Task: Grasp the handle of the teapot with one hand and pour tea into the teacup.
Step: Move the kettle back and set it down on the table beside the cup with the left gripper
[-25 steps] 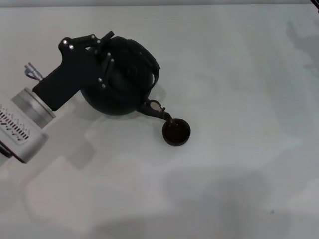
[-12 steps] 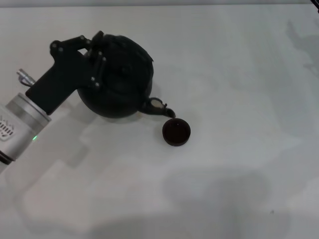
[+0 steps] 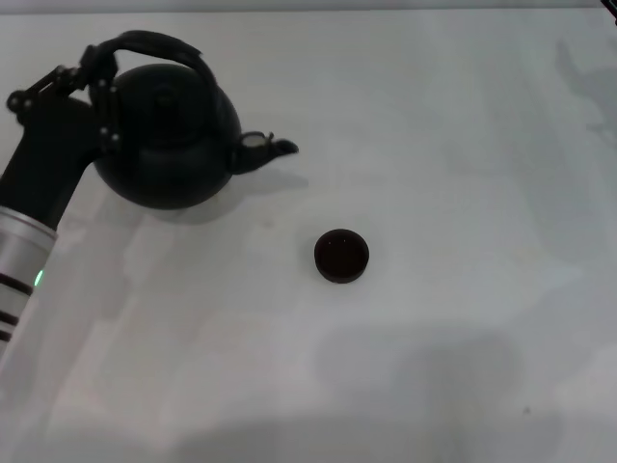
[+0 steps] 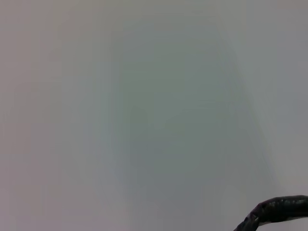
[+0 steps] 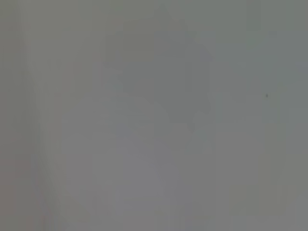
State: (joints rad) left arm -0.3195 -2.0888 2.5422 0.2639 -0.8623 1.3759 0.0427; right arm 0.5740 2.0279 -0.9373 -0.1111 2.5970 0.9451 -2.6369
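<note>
Although the black housing of the left gripper (image 3: 96,72) and the silver arm behind it fill the table's far left corner, no brand, label or readable writing shows on them, nor on the pot or the cup; the only marks on the arm are a small green light and some dark stripes near the table's left edge. The left gripper's fingers (image 3: 104,92) are closed on the handle (image 3: 154,44), pinching the arched bail at its left end, close to where it meets the pot's body. The rest of the handle arcs away from the fingers over the knobbed lid. A short, rough-textured stretch of the handle (image 4: 276,211) also shows in the left wrist view.

The teapot (image 3: 169,135) sits upright near the far left corner of the white table (image 3: 463,193); whether its base touches the surface or hangs just above it cannot be told. Its short spout (image 3: 265,148) points toward the right edge.

The teacup (image 3: 341,256) stands alone near the middle of the table, nearer the front edge than the pot, well apart from the spout and from the fingers. Its inside looks dark.

The right gripper is out of sight; the right wrist view shows only bare pale surface.
</note>
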